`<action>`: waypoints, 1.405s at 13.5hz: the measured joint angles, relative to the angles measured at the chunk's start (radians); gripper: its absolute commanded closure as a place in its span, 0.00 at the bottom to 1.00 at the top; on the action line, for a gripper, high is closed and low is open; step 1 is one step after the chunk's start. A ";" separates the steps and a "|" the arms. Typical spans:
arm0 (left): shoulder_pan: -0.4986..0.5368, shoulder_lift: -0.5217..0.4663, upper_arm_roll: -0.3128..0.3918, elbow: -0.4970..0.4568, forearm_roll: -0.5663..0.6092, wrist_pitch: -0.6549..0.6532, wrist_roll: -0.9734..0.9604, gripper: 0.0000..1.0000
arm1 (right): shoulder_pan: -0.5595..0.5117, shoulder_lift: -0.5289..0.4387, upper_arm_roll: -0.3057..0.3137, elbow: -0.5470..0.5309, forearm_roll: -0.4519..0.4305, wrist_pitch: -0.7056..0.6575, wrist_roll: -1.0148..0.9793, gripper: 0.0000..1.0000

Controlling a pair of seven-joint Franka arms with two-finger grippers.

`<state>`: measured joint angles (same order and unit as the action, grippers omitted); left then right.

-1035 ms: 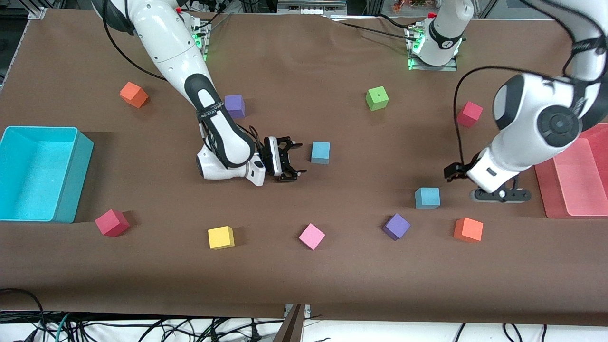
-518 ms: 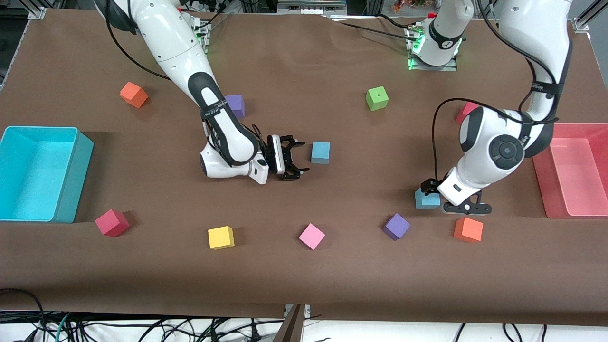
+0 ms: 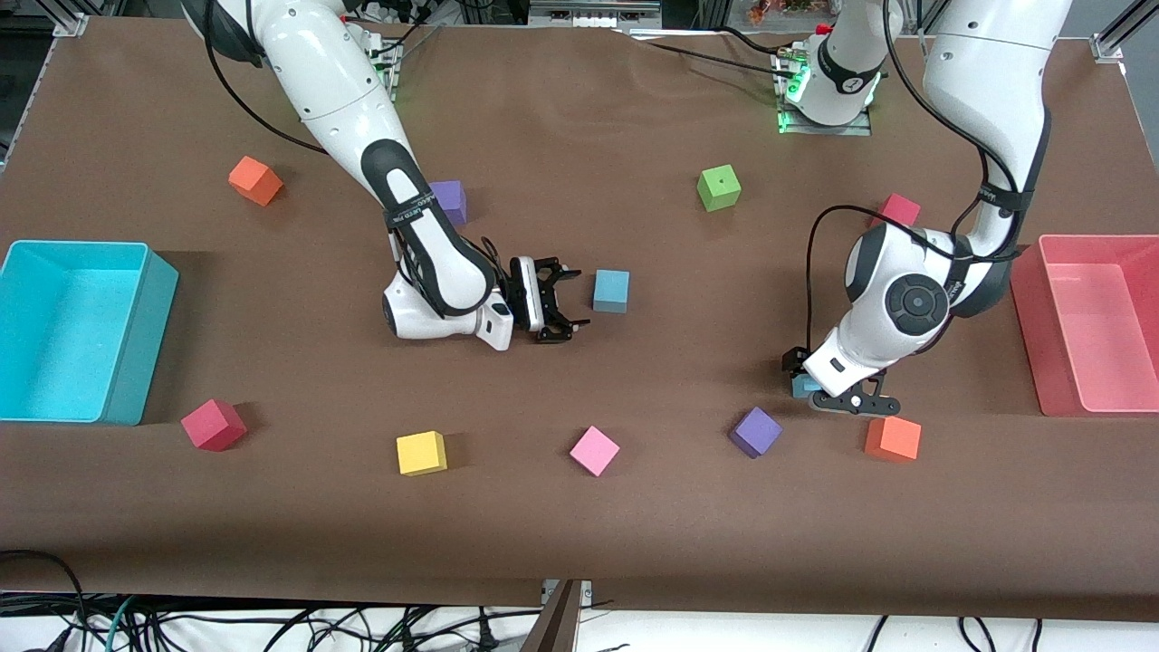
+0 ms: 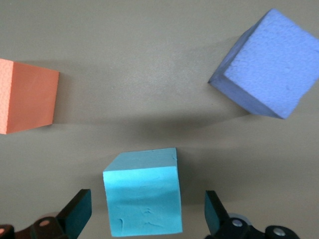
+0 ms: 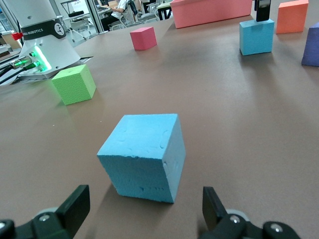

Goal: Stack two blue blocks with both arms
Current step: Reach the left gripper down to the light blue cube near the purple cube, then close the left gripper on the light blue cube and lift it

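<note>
One blue block [image 3: 611, 291] sits mid-table. My right gripper [image 3: 560, 303] lies low beside it, on the right arm's side, open and empty. In the right wrist view that block [image 5: 144, 157] stands just ahead of the open fingers [image 5: 75, 206]. The second blue block [image 3: 802, 388] is mostly hidden under my left gripper [image 3: 824, 382], which is directly over it. In the left wrist view this block [image 4: 144, 199] sits between the open fingers [image 4: 79, 214], apart from both. It also shows in the right wrist view [image 5: 256, 36].
Close to the left gripper are a purple cube [image 3: 755, 431] and an orange cube [image 3: 893, 438]. A pink bin [image 3: 1091, 321] stands at the left arm's end, a cyan bin [image 3: 149, 326] at the right arm's end. Green [image 3: 719, 187], pink [image 3: 594, 450] and yellow [image 3: 421, 453] cubes lie scattered.
The left arm has come down over the second blue block, covering it. The right gripper has edged slightly toward its block.
</note>
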<state>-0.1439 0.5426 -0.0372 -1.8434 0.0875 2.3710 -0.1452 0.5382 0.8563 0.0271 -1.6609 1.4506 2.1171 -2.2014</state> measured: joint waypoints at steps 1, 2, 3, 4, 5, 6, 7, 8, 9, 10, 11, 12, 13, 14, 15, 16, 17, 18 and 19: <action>0.001 0.006 0.002 0.000 0.000 0.004 0.000 0.00 | 0.000 0.000 0.000 0.000 0.000 0.000 -0.004 0.00; 0.002 0.013 0.004 0.000 0.000 0.011 -0.001 0.00 | 0.000 0.000 0.000 0.000 0.000 0.000 -0.006 0.00; 0.002 0.022 0.005 0.000 0.000 0.019 -0.003 0.00 | 0.000 0.000 0.000 0.000 0.000 0.000 -0.007 0.00; 0.002 0.032 0.005 0.000 0.000 0.026 -0.005 0.00 | 0.000 0.000 0.000 0.000 0.000 0.000 -0.008 0.00; 0.002 0.041 0.005 0.000 0.000 0.028 -0.007 0.00 | 0.000 0.000 0.000 0.000 0.000 0.000 -0.009 0.00; 0.002 0.048 0.005 0.000 0.000 0.031 -0.008 0.19 | 0.000 0.000 0.000 0.000 0.000 0.000 -0.009 0.00; 0.002 0.053 0.005 0.000 0.000 0.032 -0.008 0.66 | 0.000 0.000 0.000 0.000 0.000 0.000 -0.009 0.00; 0.002 0.057 0.005 0.000 0.000 0.032 -0.008 0.71 | 0.000 0.000 0.000 0.000 0.000 0.000 -0.010 0.00; 0.002 0.059 0.005 -0.001 0.000 0.031 -0.009 0.75 | 0.001 0.000 0.000 0.000 0.000 0.000 -0.011 0.00; 0.002 0.060 0.005 -0.001 0.000 0.031 -0.010 0.81 | 0.001 0.000 0.000 0.000 0.000 0.000 -0.012 0.00; 0.003 0.059 0.005 -0.001 0.000 0.030 -0.011 0.82 | 0.001 0.001 0.000 0.000 0.000 0.000 -0.013 0.00; 0.003 0.059 0.005 -0.001 0.000 0.030 -0.011 0.82 | 0.002 0.001 0.000 0.000 0.000 0.000 -0.014 0.00; 0.003 0.059 0.005 -0.001 0.000 0.030 -0.012 0.82 | 0.004 0.001 0.000 0.000 0.000 0.000 -0.014 0.00; 0.003 0.057 0.005 0.000 0.000 0.028 -0.012 0.82 | 0.005 0.001 0.000 0.000 0.000 0.000 -0.014 0.00; 0.003 0.055 0.004 0.005 0.000 0.020 -0.012 0.82 | 0.008 0.001 0.000 0.000 0.000 0.000 -0.014 0.00; 0.002 0.048 0.001 0.016 -0.001 -0.003 -0.015 0.82 | 0.009 0.001 0.000 0.000 0.000 0.000 -0.014 0.00; 0.000 0.035 -0.008 0.037 -0.007 -0.051 -0.024 0.82 | 0.011 0.001 0.000 0.000 0.002 0.000 -0.014 0.00; -0.002 0.016 -0.023 0.065 -0.025 -0.118 -0.038 0.82 | 0.012 0.001 0.000 0.000 0.006 0.000 -0.015 0.00; -0.004 -0.006 -0.045 0.098 -0.053 -0.198 -0.063 0.82 | 0.012 0.001 0.000 0.000 0.008 0.001 -0.015 0.00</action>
<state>-0.1482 0.5366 -0.0826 -1.7457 0.0349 2.1732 -0.2079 0.5507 0.8572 0.0271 -1.6609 1.4587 2.1180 -2.2168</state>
